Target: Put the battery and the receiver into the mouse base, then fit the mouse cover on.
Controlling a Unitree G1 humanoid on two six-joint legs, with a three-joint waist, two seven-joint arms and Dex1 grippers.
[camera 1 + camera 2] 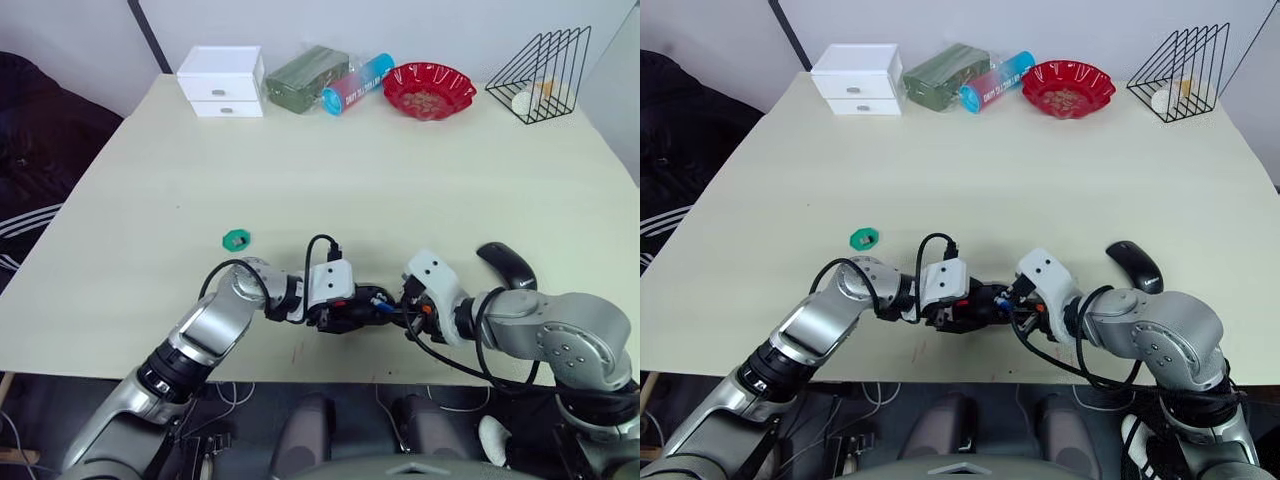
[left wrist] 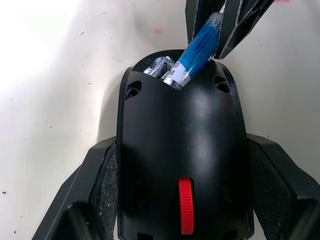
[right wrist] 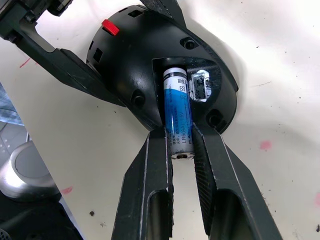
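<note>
At the near edge of the bench [image 1: 400,170], the left claw [image 2: 182,200] grips the mouse base [image 2: 182,150] by its sides, a black finger pressed against each flank, with the red wheel toward the wrist. The right claw [image 3: 181,150] pinches the blue battery [image 3: 179,117] between its two fingers; the battery's front end sits tilted in the open compartment at the base's far end, beside a small silver part. The mouse cover [image 1: 508,265] lies on the bench just beyond the right arm's wrist, apart from both claws.
</note>
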